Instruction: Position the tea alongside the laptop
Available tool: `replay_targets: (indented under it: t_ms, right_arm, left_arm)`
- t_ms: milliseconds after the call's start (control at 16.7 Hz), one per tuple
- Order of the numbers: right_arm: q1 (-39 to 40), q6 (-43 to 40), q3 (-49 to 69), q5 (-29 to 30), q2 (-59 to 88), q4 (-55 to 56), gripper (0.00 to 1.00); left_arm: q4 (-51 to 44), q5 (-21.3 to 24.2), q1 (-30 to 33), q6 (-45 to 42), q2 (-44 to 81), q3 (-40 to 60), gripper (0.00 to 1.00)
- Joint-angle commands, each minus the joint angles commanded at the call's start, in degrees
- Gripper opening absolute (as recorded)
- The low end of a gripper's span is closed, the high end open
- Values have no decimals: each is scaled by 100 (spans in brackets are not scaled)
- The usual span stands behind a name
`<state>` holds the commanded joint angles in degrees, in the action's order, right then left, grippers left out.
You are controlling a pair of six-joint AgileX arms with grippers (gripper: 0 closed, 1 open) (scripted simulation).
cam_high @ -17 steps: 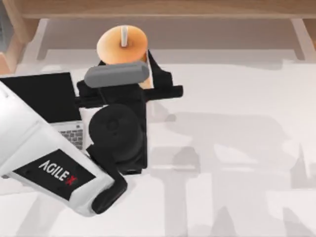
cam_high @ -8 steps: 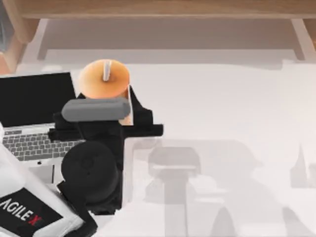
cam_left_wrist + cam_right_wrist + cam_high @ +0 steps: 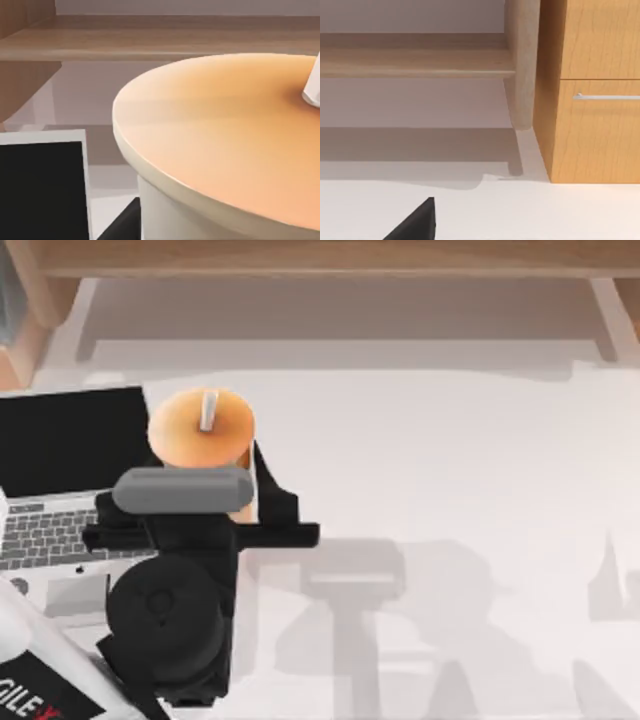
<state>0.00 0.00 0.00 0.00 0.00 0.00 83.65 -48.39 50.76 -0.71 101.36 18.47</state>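
Left arm enters from the top view's lower left; the white link with the AgileX label is cut off at the corner, the black wrist housing is stacked ahead of it, pointing away toward the far edge. Left gripper (image 3: 235, 502) is closed around the tall tapered bubble-tea cup with orange flat lid and white straw (image 3: 201, 430); one black finger (image 3: 272, 490) is seen on the cup's right flank, the other side is hidden under the wrist camera. The cup is upright. Whether its base is touching the white tabletop (image 3: 450, 460) cannot be told.

In the left wrist view the orange lid (image 3: 225, 135) sits very close under the camera, with the straw base at the frame edge.

The small silver laptop with black screen and grey keyboard (image 3: 60, 490) lies open at the table's left, just beside the cup; the cup is at the screen's right edge. The black screen (image 3: 40, 190) is also seen past the lid in the left wrist view.

Right wrist view: a black finger tip (image 3: 417, 222) over the white tabletop, a wooden cabinet with a metal handle (image 3: 600, 95) beyond. Right gripper state cannot be told.
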Motion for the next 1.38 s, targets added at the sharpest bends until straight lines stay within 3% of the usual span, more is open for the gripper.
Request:
replay_targets:
  t_ms: [780,1380]
  right_arm:
    - [0,0,0,0,0,0,100]
    - [0,0,0,0,0,0,100]
  left_arm:
    - [658,-164,-136,76,36,337,0]
    - [1248,-48,-10,40,922,147,0]
